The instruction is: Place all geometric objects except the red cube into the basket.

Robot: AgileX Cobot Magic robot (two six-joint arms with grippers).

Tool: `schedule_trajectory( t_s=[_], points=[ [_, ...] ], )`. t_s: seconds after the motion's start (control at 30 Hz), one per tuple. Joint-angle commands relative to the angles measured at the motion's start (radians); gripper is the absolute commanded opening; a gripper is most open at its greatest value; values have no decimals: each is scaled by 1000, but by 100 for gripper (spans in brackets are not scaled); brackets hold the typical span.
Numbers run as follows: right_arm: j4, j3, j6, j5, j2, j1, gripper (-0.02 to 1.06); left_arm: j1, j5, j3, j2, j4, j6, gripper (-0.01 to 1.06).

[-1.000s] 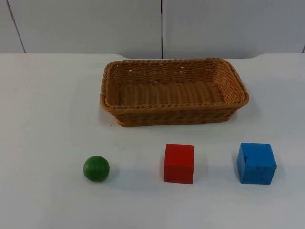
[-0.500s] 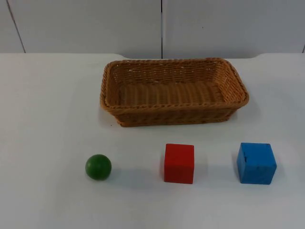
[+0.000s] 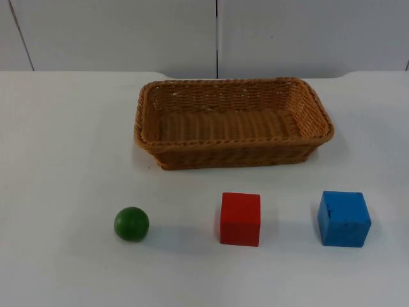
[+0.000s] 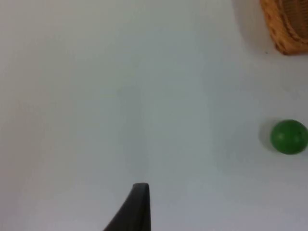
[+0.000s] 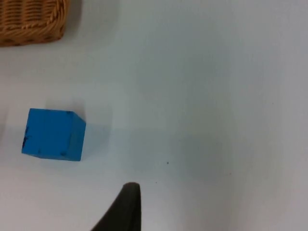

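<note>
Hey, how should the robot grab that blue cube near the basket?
Come straight down on the blue cube and pinch two opposite flat side faces. It sits flat on the table, apart from the red cube, so its sides look reachable.

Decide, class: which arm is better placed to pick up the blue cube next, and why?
Probably the right arm. The blue cube sits at the table's right end, right of the red cube, and lies close in the right wrist view. The green ball at the left end suits the left arm.
</note>
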Motion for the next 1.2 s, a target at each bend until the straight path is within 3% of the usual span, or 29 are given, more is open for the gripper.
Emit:
schedule_trajectory(
  t_s=[0.0, 0.1, 0.2, 0.27, 0.37, 0.57, 0.73, 1.17],
  points=[
    [2, -5, -12, -8, 1, -8, 105, 2, 24, -30, 56, -66, 89, 91],
    [2, -5, -11, -5, 1, -8, 105, -15, 43, -54, 123, -87, 122, 90],
    [2, -5, -11, -3, 1, -8, 105, -84, 39, -84, 224, -81, 123, 90],
    [2, -5, -11, -3, 1, -8, 105, -177, -4, -110, 305, -60, 111, 90],
    [2, -5, -11, -3, 1, -8, 105, -308, -62, -152, 438, 43, 28, 90],
    [2, -5, -11, 4, 1, -8, 105, -446, -137, -220, 647, 182, -90, 90],
    [2, -5, -11, 4, 1, -8, 105, -487, -172, -268, 777, 185, -90, 90],
    [2, -5, -11, 2, 1, -8, 105, -487, -292, -282, 993, 139, -90, 90]
  ],
)
